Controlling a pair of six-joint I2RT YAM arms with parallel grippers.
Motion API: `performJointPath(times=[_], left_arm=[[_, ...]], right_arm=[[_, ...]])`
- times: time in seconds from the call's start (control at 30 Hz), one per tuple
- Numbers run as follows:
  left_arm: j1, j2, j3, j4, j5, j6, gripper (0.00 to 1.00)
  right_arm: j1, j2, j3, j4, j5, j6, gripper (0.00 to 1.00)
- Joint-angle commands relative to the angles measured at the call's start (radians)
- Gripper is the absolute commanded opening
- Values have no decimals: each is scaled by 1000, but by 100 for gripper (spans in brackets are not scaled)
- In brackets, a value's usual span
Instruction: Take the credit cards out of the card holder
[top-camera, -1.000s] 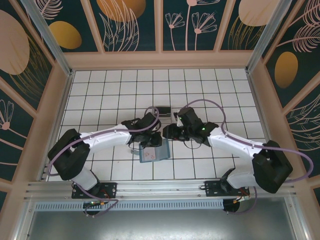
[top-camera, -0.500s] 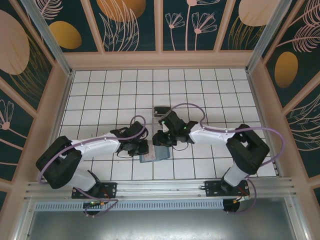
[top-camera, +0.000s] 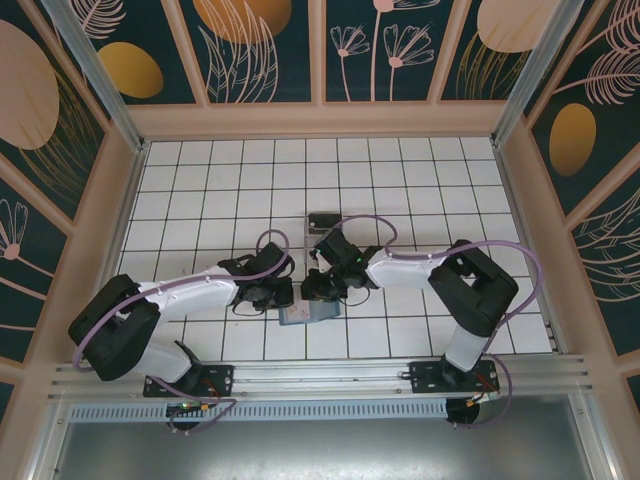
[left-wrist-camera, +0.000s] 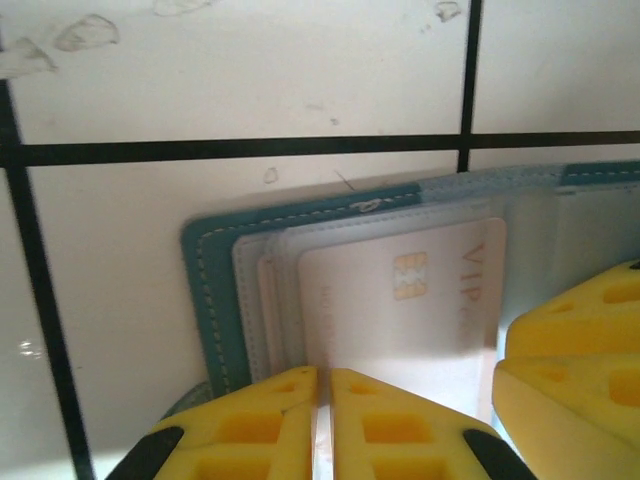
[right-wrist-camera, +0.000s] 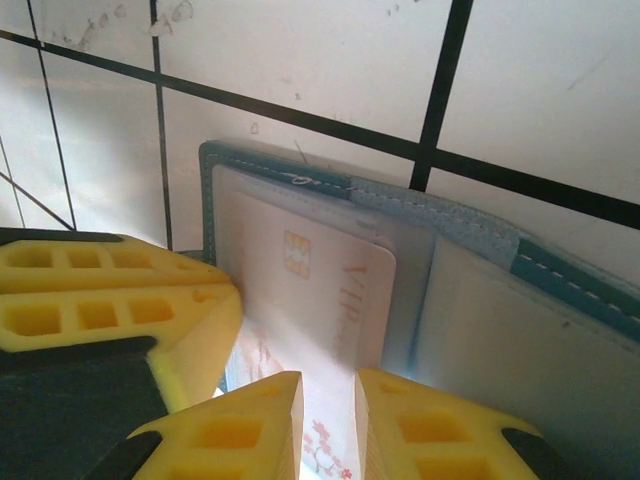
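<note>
While one teal card holder lies open, one pale card shows inside. The left gripper and right gripper look nearly closed at its lower edge; I cannot tell if either pinches it

Stitched teal card holder looks matt, perhaps leatherette; its pale credit card is smooth plastic.

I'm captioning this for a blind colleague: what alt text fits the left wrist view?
An open teal wallet lies on white tiles, a pale chip card marked VIP tucked in its slot. Two yellow fingers stand nearly together at the card's lower edge; another yellow finger sits at right.
</note>
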Motion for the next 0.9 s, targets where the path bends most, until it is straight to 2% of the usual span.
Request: performJointPath(times=[0.0, 0.27, 0.87], left_arm=[[7, -16, 10, -63, -46, 6, 13], [9, 27, 16, -81, -67, 27, 13], [8, 113, 16, -34, 5, 50, 13]], right_arm=[[6, 23, 22, 8, -11, 1, 21], [2, 10, 9, -14, 6, 1, 21], [-9, -26, -28, -16, 25, 19, 21]])
